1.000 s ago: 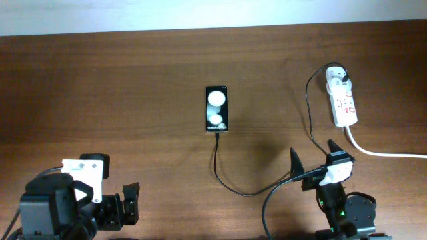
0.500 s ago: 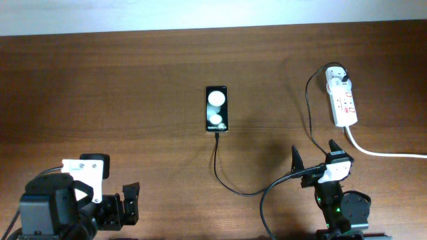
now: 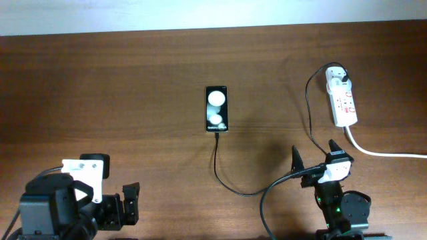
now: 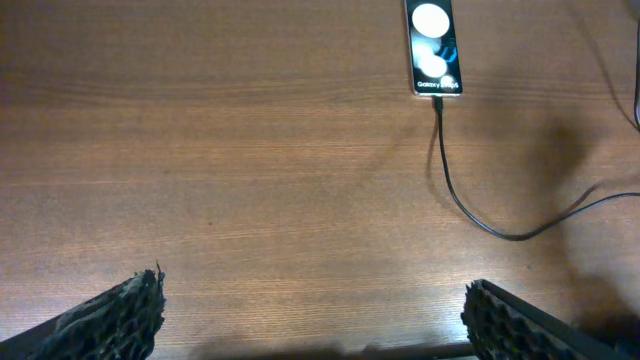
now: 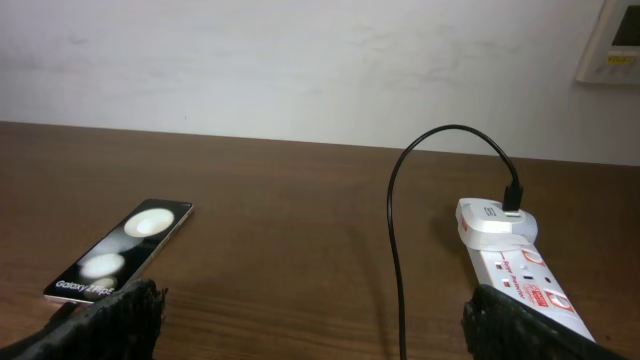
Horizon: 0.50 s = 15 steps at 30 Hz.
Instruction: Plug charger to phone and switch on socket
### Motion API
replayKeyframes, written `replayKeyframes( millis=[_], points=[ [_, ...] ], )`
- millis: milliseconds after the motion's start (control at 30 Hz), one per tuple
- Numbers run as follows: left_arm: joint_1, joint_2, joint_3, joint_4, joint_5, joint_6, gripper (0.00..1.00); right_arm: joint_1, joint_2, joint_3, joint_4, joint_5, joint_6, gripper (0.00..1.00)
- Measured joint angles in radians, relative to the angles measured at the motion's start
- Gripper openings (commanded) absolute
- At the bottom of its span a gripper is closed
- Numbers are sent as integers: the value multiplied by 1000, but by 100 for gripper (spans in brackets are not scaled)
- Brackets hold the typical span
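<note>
Charger is in the phone, arms are back.
The charger (image 3: 216, 163) runs from the phone's (image 3: 217, 109) near end to the socket (image 3: 342, 100), far right of the phone. The left fingers (image 4: 120, 315) and right fingers (image 5: 110, 315) are wide apart and empty. The right arm just shifted a little, so the job looks nearly done.

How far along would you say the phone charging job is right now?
Done, apparently: the charger runs into the near edge of the phone, its other end plugged into the socket. In hand: nothing; the left end effector and right end effector are open and empty. Left: possibly the red switches; their position is too small to read.
</note>
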Motion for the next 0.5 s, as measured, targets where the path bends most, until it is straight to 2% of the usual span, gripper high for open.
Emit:
replayKeyframes(
  millis=[267, 367, 500],
  points=[
    [0, -23, 0, 0, 0, 0, 99, 0, 0, 0, 0, 0, 0, 99],
    [0, -122, -10, 3, 0, 0, 99, 0, 0, 0, 0, 0, 1, 99],
    [0, -290, -117, 10, 1, 0, 99, 0, 0, 0, 0, 0, 0, 99]
  ],
)
